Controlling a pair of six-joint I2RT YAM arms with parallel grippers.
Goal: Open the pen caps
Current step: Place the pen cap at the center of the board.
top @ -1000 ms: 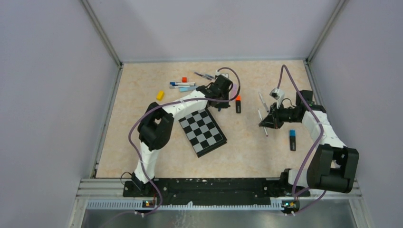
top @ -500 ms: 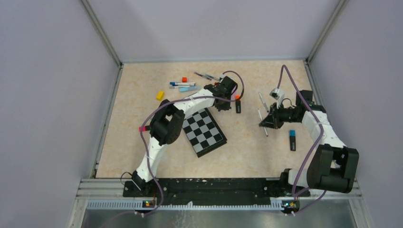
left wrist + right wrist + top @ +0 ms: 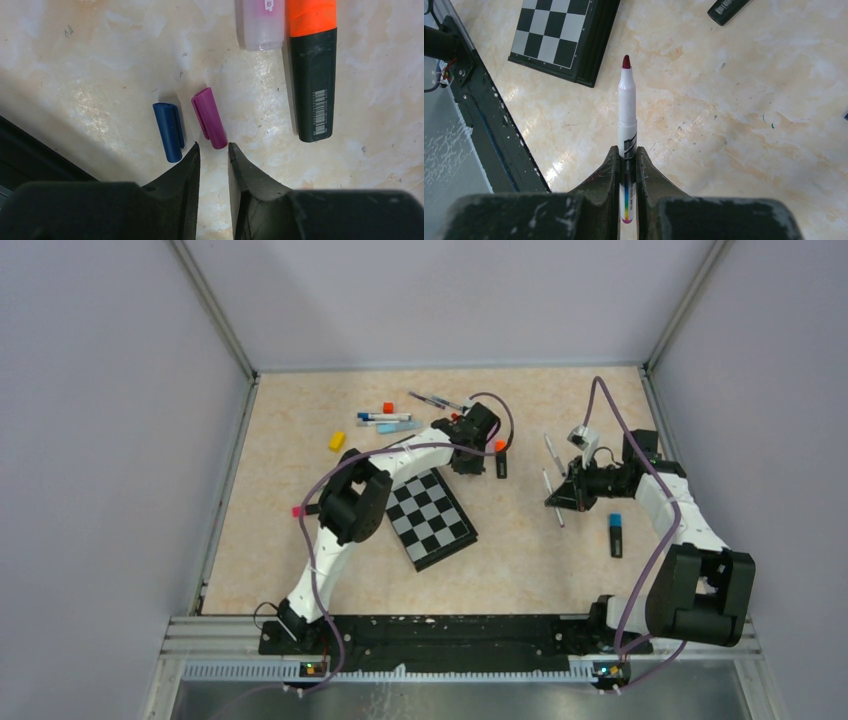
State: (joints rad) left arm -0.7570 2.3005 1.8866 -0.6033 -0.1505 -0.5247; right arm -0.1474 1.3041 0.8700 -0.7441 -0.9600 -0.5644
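Marker (image 3: 627,100) clamped in right gripper (image 3: 626,150) (magenta cap (image 3: 209,124) loose).

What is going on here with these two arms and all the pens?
Two robot arms are taking caps off pens. The right hand grips a white marker whose red tip is bare, so its cap is off. The left hand, jaws a little apart and empty, hovers low over a magenta cap and a blue cap lying loose on the table, beside an orange-capped black highlighter.
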